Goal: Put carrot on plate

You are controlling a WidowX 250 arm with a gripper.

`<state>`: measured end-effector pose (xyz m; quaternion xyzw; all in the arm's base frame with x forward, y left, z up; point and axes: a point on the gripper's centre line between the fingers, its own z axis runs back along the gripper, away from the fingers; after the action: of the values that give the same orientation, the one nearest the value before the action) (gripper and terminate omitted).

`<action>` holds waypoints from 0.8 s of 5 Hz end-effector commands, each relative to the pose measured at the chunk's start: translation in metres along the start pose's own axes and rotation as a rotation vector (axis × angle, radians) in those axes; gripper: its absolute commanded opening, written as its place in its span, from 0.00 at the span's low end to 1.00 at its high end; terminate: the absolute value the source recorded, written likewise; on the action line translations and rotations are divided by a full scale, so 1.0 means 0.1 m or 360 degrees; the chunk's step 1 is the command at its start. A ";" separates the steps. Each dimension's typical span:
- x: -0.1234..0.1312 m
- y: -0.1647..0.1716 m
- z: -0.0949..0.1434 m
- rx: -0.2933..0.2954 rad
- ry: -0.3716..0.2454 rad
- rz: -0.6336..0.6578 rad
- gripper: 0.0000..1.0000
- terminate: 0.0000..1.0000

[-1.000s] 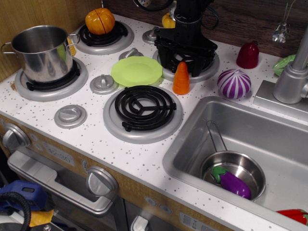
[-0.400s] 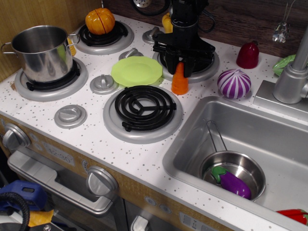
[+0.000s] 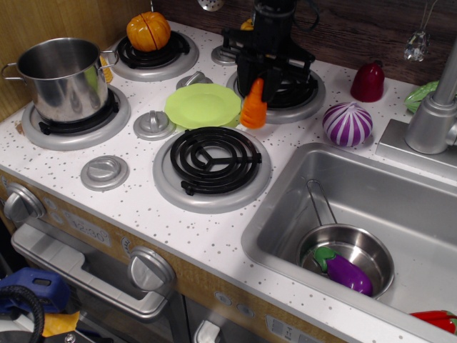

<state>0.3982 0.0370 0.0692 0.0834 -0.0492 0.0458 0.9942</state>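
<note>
The orange carrot hangs point up from my black gripper, which is shut on its tip. It is lifted a little above the counter, just right of the lime-green plate. The plate lies flat between the burners with nothing on it. The carrot's base is close to the plate's right rim.
A steel pot stands on the left burner and an orange pumpkin on the back left one. A black coil burner lies in front of the plate. A purple striped onion and the sink are at right.
My gripper closed on the carrot's tip, lifted it off the counter and carried it left toward the plate.
</note>
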 end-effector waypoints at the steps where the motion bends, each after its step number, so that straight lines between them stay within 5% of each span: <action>1: 0.09 0.43 0.51 0.0104 -0.0179 -0.0049 0.00 0.00; 4: 0.09 0.82 0.14 0.0097 -0.0386 -0.0128 0.00 0.00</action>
<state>0.3981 0.1094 0.0704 0.1072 -0.1381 -0.0069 0.9846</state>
